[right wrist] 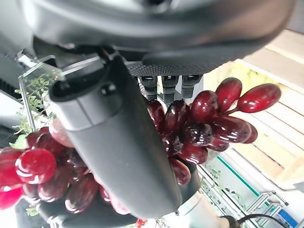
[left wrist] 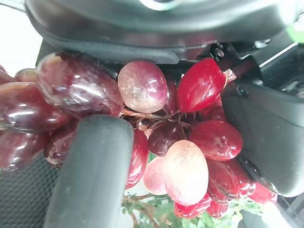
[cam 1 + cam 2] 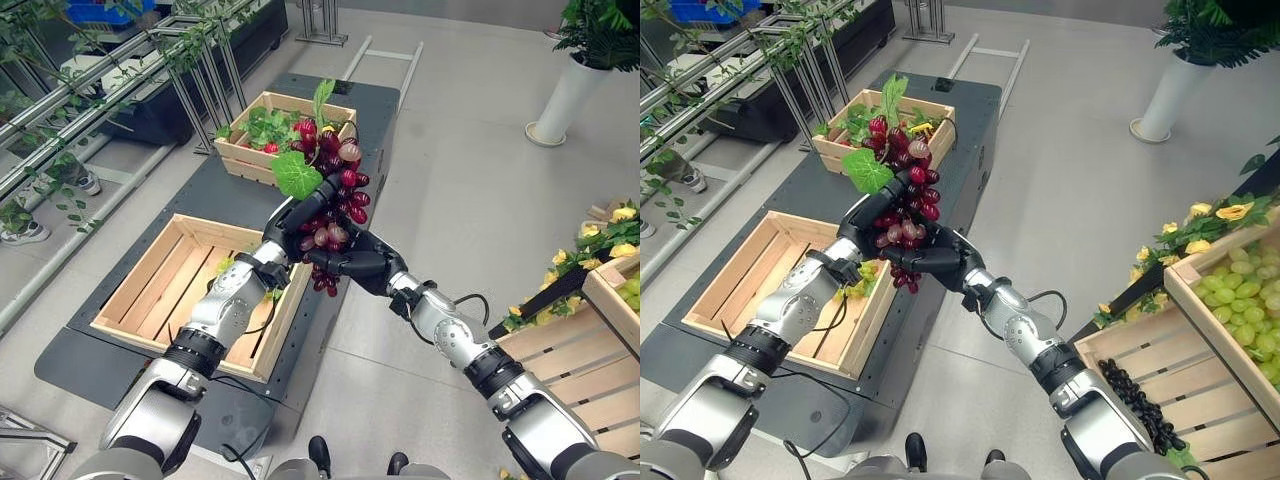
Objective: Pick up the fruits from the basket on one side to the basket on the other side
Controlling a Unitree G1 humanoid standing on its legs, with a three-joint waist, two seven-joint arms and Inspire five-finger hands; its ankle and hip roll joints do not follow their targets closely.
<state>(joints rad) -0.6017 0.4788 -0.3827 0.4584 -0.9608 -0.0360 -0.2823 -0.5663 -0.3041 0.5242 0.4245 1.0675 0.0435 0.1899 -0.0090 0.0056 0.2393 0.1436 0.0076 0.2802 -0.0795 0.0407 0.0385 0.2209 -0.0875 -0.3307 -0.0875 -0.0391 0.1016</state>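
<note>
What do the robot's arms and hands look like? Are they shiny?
Yes, the arms are shiny silver-grey metal, built from rounded segments with black ribbed rings at the joints. Each ends in a dark, glossy black hand: the left hand and the right hand, with thick rounded fingers. Thin black cables loop beside both forearms.

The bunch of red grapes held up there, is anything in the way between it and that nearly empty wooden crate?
Nothing visible. The red grapes hang in the air, gripped by the left hand, beside the open-topped near crate.
</note>
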